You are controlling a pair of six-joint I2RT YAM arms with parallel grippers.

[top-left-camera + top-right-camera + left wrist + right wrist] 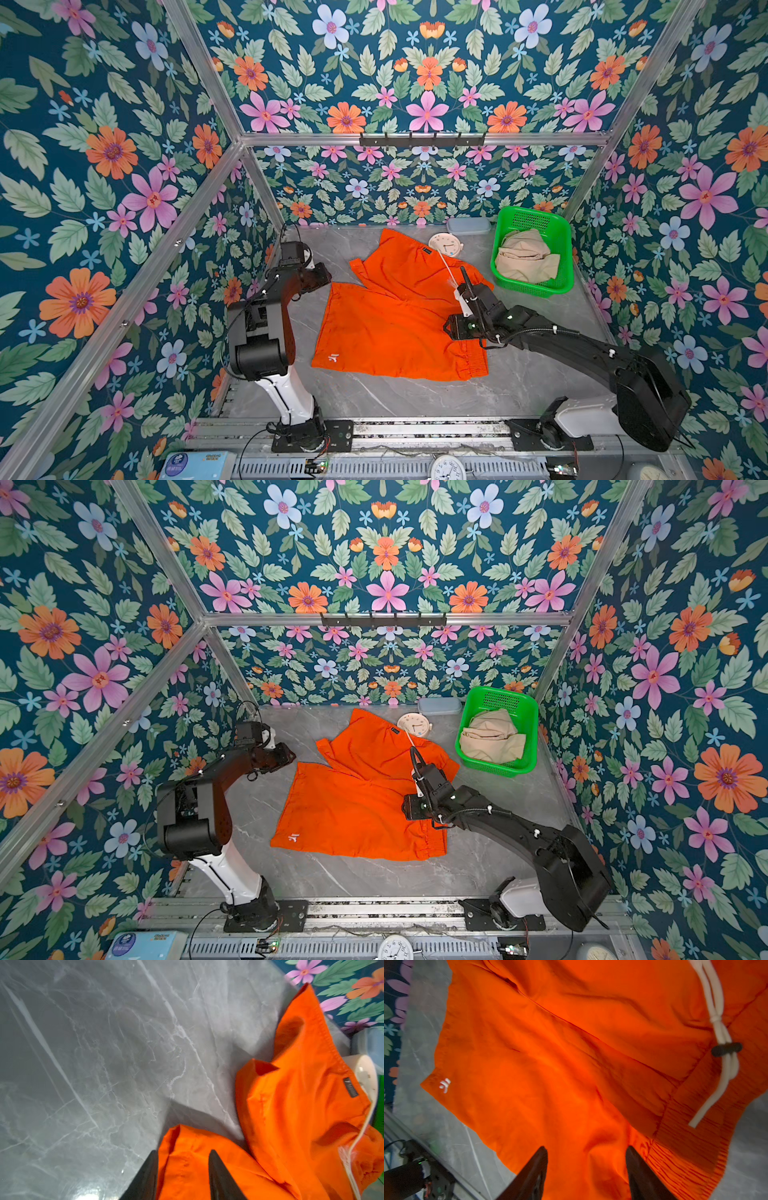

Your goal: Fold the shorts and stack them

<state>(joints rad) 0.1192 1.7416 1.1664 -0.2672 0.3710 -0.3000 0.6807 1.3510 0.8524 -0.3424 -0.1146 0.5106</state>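
The orange shorts [395,324] [357,804] lie spread on the grey marble table, waistband to the right, white logo at the near left corner, and one leg folded over at the back. Their white drawstring [718,1022] trails across the waistband. The beige shorts [525,257] [490,733] sit bunched in the green basket [536,220]. My left gripper [328,279] [183,1152] is open at the far left leg hem, with orange cloth lying below its fingers. My right gripper [449,328] [586,1148] hangs open just above the cloth beside the waistband.
A small white clock [445,244] and a pale lidded box [468,225] stand at the back, the clock beside the shorts' far edge. The basket fills the back right corner. Floral walls close three sides. A second clock [448,467] and a tissue box [195,465] sit in front of the rail.
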